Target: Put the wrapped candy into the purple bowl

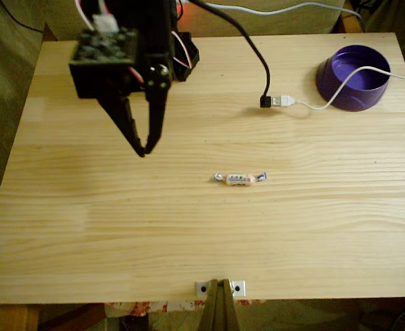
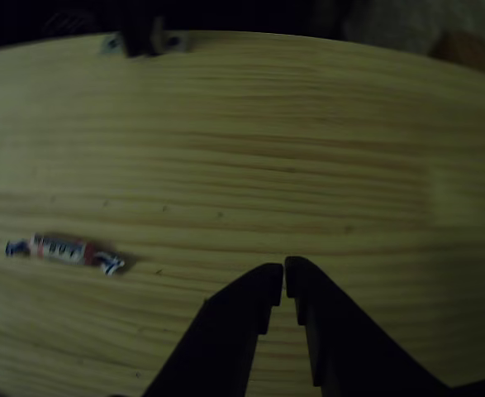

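Gripper (image 1: pixel 145 147) hangs above bare table (image 1: pixel 85 227), fingers pinched together, holding nothing. Wrapped candy (image 1: pixel 239 178) lies mid-table, off to gripper's right in fixed view. Purple bowl (image 1: pixel 354 77) far corner, white cable (image 1: pixel 330 102) draped across it. Risk: closed fingers could knock candy away; cable could block drop.

Gripper (image 1: pixel 144 148) tips together (above table), wrapped candy (image 1: pixel 240 178) well apart
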Tool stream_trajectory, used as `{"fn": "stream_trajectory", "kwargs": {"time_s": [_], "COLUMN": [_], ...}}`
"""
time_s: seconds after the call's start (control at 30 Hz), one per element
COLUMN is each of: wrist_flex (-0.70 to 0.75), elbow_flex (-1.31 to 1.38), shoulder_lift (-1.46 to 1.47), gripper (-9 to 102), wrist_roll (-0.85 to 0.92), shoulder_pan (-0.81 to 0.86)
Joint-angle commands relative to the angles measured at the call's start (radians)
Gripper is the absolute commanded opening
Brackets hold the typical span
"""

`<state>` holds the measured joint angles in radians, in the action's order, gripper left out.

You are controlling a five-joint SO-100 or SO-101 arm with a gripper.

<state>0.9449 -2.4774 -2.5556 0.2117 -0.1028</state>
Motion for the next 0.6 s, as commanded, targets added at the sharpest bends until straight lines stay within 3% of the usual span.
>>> {"fn": "stream_trajectory", "kwargs": {"time_s": [0.0,0.07,0.57], "wrist_flex": [0.017,0.061,0.138], "elbow_flex": [0.153,0.199,0.407], "shoulder_lift": [0.094,0.144,0.552], "gripper": [-2,-2,-2], "wrist_roll": [0.155,0.371,0.569], "shoulder_pan": [-0.058,-0.1,-0.285]}}
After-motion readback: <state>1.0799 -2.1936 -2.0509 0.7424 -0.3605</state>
